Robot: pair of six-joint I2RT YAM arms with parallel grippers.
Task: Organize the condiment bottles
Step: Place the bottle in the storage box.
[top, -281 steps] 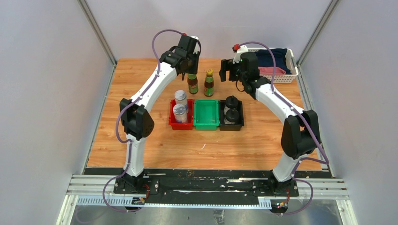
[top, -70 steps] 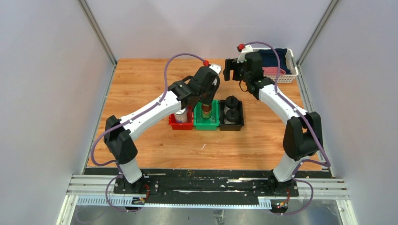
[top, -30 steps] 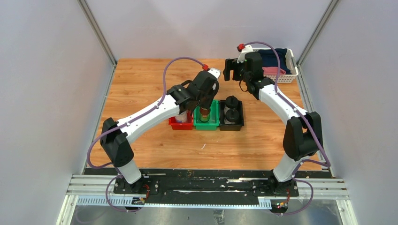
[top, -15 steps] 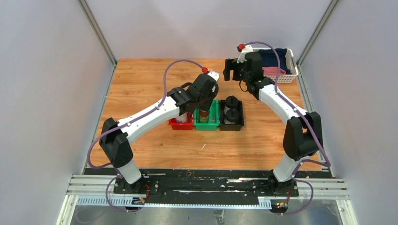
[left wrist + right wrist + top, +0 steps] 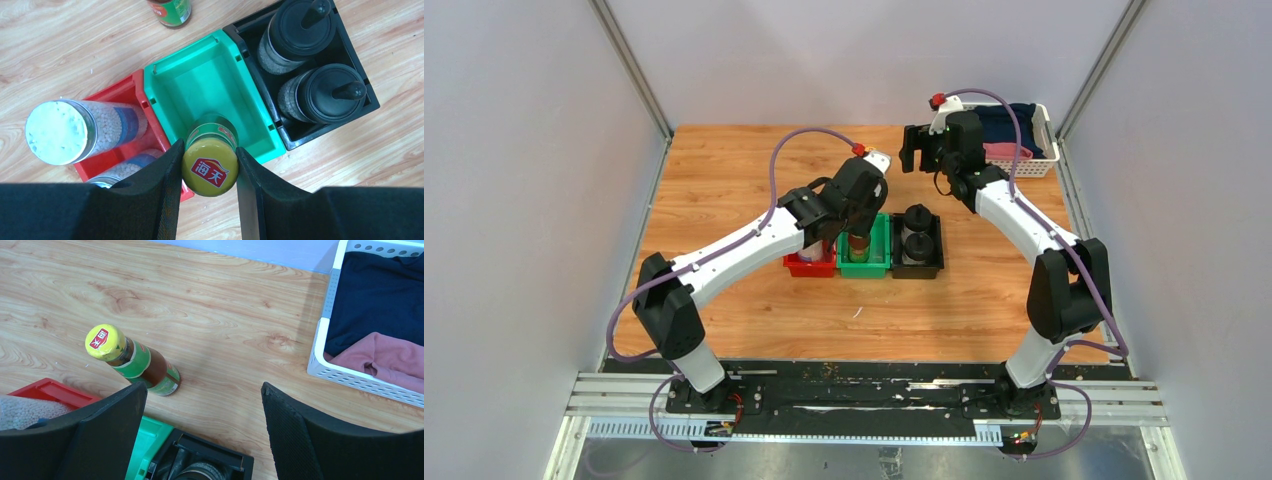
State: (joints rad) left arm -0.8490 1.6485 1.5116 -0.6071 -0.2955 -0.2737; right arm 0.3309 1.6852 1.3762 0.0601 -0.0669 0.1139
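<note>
My left gripper is shut on the yellow cap of a brown condiment bottle. It holds the bottle upright at the near end of the green bin, and in the top view the gripper covers most of the bottle. A second brown bottle stands on the table just beyond the bins. Two silver-lidded jars fill the red bin. Two black-capped bottles sit in the black bin. My right gripper hangs open and empty above the table behind the black bin.
A white basket holding dark and pink cloth stands at the back right corner, close to the right wrist. Grey walls enclose the table on three sides. The three bins sit side by side mid-table.
My left gripper has carried the brown bottle from the table just beyond the bins into the green bin. The right arm has stayed still.
</note>
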